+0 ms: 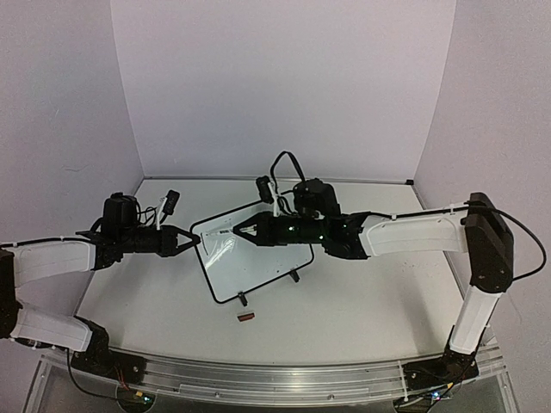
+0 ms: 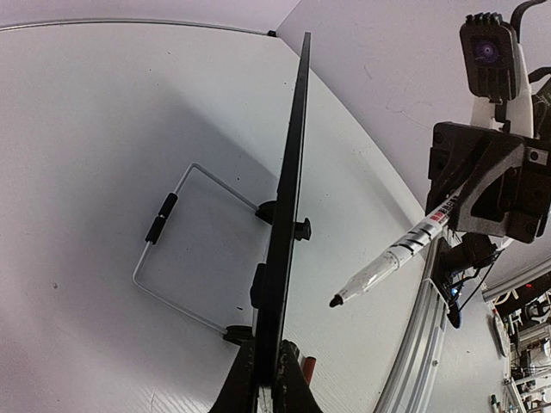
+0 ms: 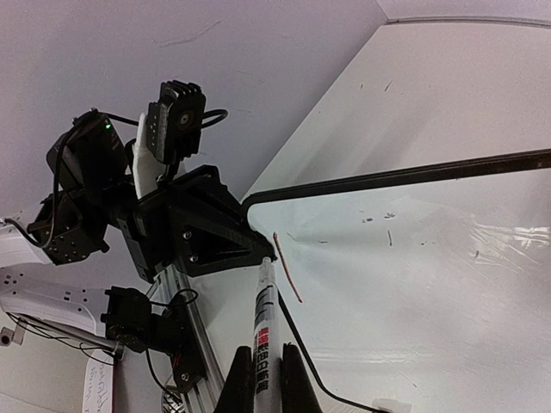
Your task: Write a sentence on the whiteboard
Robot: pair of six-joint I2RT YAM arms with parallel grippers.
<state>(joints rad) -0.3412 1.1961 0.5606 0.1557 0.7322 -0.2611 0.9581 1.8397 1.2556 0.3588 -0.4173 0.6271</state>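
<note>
Centre of frame: whiteboard [image 1: 258,268] standing on table [image 1: 370,301], black feet toward lower edge. left gripper [image 1: 195,243] clamping narrow on board's left rim. right gripper [image 1: 234,232] stretching across from right over upper left corner, pinching marker [image 2: 392,256] (white barrel, dark tip), with tip hanging just off board face. Beside tip, thin reddish streak [image 3: 287,268] showing on board; stroke or reflection, cannot tell. small red piece [image 1: 245,317] lying just below board

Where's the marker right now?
Right wrist view, bottom center: the marker is clamped in the right tool, tip near the whiteboard's left edge, which the left tool grips.
</note>
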